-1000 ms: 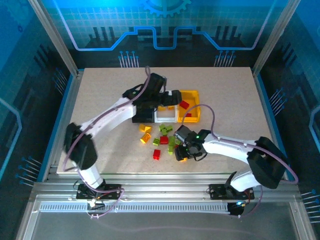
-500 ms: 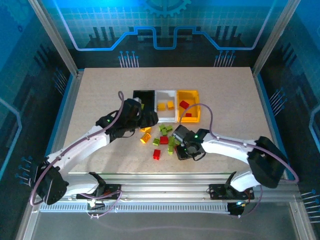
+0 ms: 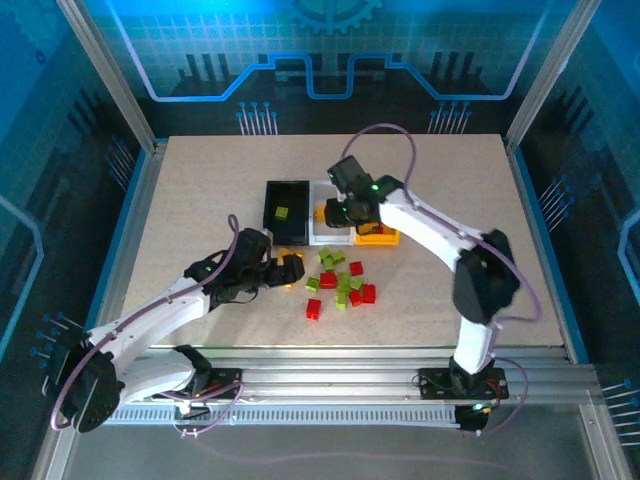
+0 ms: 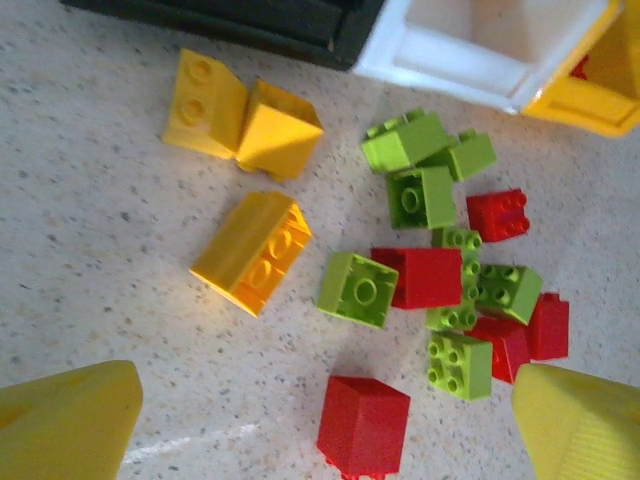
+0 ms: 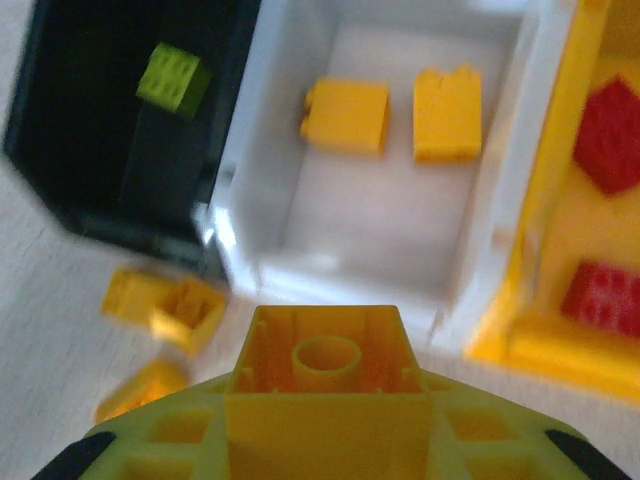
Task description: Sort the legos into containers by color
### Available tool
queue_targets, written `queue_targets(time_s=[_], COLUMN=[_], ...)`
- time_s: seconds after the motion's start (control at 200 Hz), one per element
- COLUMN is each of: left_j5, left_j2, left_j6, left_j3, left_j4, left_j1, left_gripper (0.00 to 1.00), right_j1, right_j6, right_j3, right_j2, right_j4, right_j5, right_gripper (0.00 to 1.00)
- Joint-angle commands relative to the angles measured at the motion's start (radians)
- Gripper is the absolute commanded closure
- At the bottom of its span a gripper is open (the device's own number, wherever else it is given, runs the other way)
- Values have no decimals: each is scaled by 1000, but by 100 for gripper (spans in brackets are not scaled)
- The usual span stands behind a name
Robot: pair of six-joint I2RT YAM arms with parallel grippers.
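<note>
In the middle of the bench (image 3: 200, 180), just near of the three bins, lies the loose heap of legos (image 3: 340, 280). The left wrist view shows three yellow-orange bricks (image 4: 252, 250) at the heap's left. To their right, lime green bricks (image 4: 420, 195) and red bricks (image 4: 420, 277) are mixed and touching. One red brick (image 4: 363, 425) lies a little apart on the near side.

The bins stand side by side in a row, touching. The black bin (image 3: 285, 203) on the left holds one lime green brick (image 5: 173, 77). The white bin (image 5: 360, 220) in the middle holds two yellow-orange bricks (image 5: 345, 115) side by side around its middle. The yellow bin (image 5: 545, 190) on the right holds two red bricks (image 5: 610, 135).

Another yellow-orange brick (image 5: 325, 370), its hollow underside facing the camera, is pinched in the jaws of the right gripper (image 3: 338, 210). This gripper hangs over the white bin.

The left gripper (image 3: 290, 270) is low over the bench at the left edge of the heap. Its jaws are spread wide with nothing between them, and the yellow fingertips (image 4: 65, 420) frame the heap from the near side.
</note>
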Motion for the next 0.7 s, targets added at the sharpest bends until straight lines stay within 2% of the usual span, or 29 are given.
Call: queue_targets(time_s=[0.0,0.145,0.275,0.365,0.465,0.695], left_j5=[49,49,55,64,66,37], left_j2=[4,40,58,70,97,249], left_j6=[26,46,64,81,107,154], left_j3=[-17,-14,-14,-7,10,62], left_j4=[17,0,-2,0,-2,-16], left_j1=[-38,-72,-89,-95,-114,-223], left_gripper=[4,4,4,3,5,14], right_j1=[-19,-29,-32,-22,-22,-19], right_j6=[-7,24,27,22,43,95], right_j3=[136,295,347,330,238,-144], right_j2=[138,282,294,239,130,-197], right_j4=[-66,-129,-130,-117,-94,17], right_j5=[29,53,22,37,53,72], right_gripper=[73,67,44,36,36,36])
